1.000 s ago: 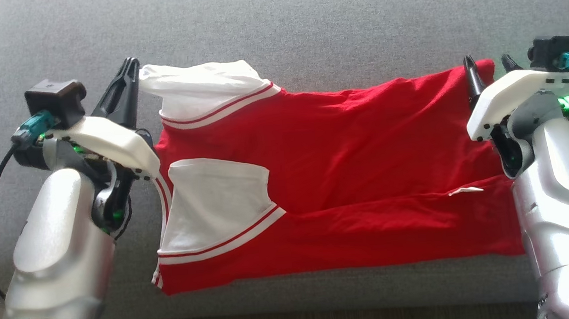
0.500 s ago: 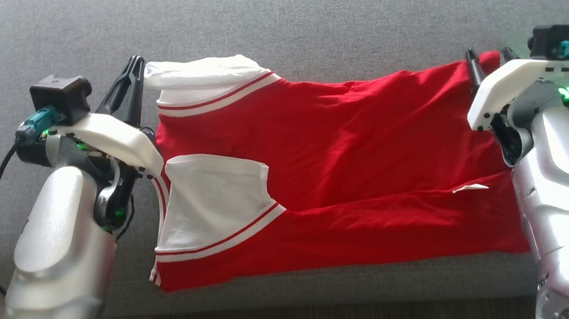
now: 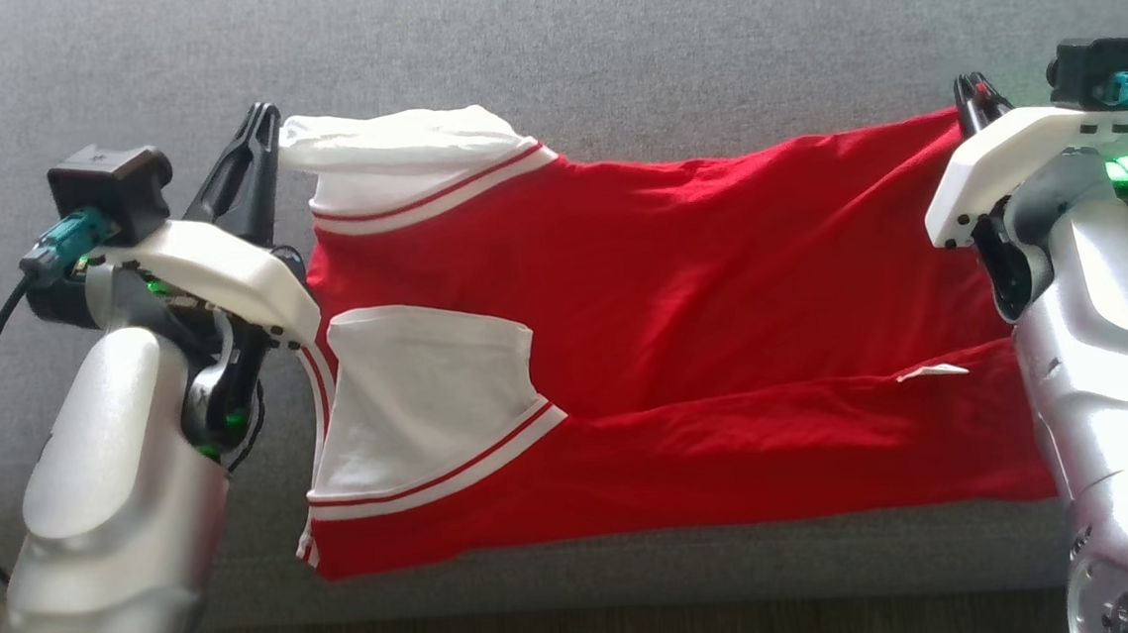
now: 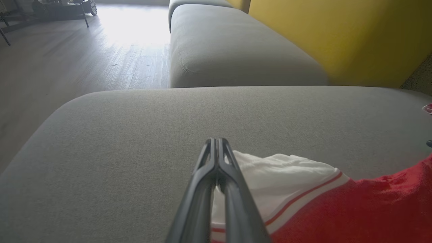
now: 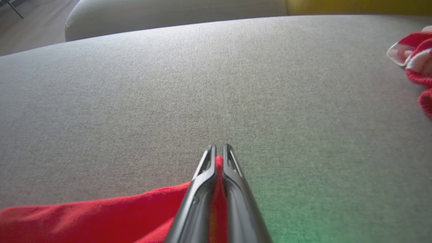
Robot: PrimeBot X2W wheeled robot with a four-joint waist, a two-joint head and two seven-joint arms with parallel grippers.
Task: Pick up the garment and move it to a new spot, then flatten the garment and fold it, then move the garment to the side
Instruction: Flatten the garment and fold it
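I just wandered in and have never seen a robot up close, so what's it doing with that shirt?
The robot is working on a red T-shirt with white sleeves spread on a grey sofa cushion. Its left gripper is shut on the far white sleeve, and its right gripper is shut on the far red corner. The shirt lies stretched between them.

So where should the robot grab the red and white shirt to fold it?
Take the shirt by its far corners, white sleeve and red hem corner, each from its outer side. It lies spread wide on the grey cushion, so those ends should lift evenly. The left gripper and right gripper pinch there.
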